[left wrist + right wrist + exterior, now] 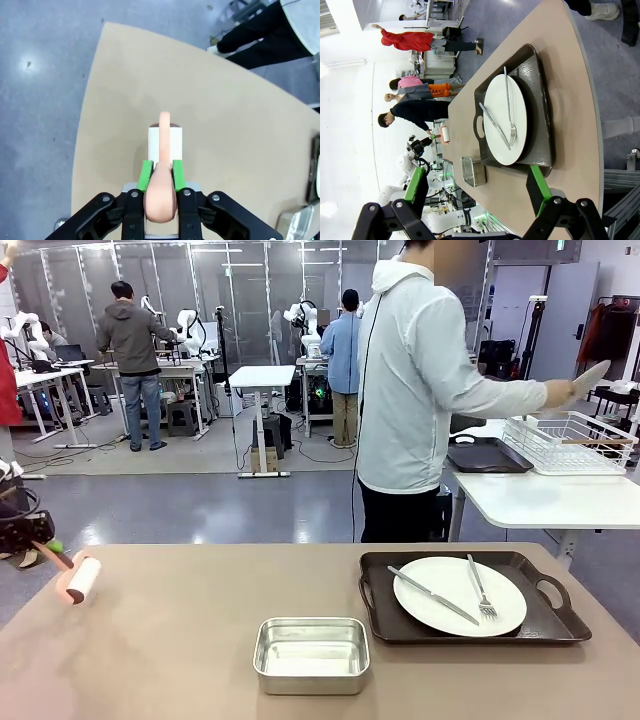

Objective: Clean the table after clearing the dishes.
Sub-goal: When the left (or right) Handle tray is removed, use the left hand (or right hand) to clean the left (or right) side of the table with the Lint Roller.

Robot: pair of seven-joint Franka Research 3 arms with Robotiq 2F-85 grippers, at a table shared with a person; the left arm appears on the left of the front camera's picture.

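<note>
The table (180, 660) carries a dark tray (560, 625) holding a white plate (440, 608), knife (432, 595) and fork (480, 592), a steel pan (311, 654) beside it. Your left gripper (162, 167) clamps a pink-handled lint roller (165, 137); your right gripper (475, 176) gapes wide, holding nothing.

My left gripper (48, 548) is cut off by the front view's edge, and the plate (590, 378) in the person's hand (560, 392) is blurred. The left wrist picture's corner clips the pan (299, 224).
</note>
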